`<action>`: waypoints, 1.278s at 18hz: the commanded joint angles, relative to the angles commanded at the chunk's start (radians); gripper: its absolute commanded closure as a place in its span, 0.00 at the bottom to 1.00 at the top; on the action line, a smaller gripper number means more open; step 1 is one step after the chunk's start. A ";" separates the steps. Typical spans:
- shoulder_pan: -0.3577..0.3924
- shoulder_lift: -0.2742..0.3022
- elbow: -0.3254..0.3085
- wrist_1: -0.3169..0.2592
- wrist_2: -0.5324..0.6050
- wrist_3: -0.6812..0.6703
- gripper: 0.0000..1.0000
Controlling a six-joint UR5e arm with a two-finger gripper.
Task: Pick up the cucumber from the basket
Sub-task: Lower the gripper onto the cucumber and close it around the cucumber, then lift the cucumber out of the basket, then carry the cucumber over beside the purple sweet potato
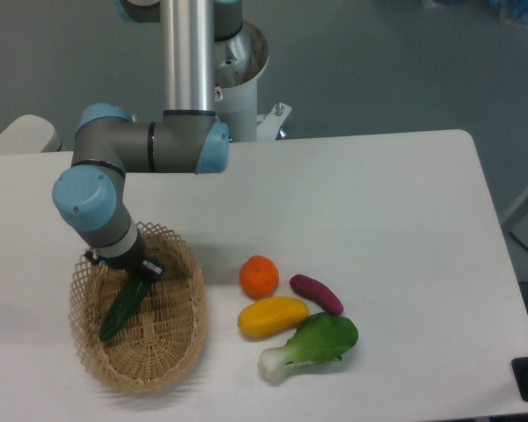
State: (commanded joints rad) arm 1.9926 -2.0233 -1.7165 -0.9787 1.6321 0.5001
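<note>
Now pincer over cucumber top end — inside basket — grip unclear.

Even, fairly bright overhead light, soft shadows, slightly soft focus throughout.

**A:** ok so where's everything sitting?

**B:** basket is at the front left of the surface. cucumber is inside it, slanted, upper end under the gripper, which comes down over the basket's back part.

**A:** and the rest?

**B:** all right of the basket, bunched together. orange is behind the mango, eggplant just right of both, bok choy frontmost, touching the mango. robot base stands behind the surface's back edge.
</note>
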 joint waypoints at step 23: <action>0.463 0.087 0.256 -0.187 -0.009 0.862 0.64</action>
State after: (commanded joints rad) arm 2.4557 -1.9359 -1.4603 -1.1658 1.6230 1.3618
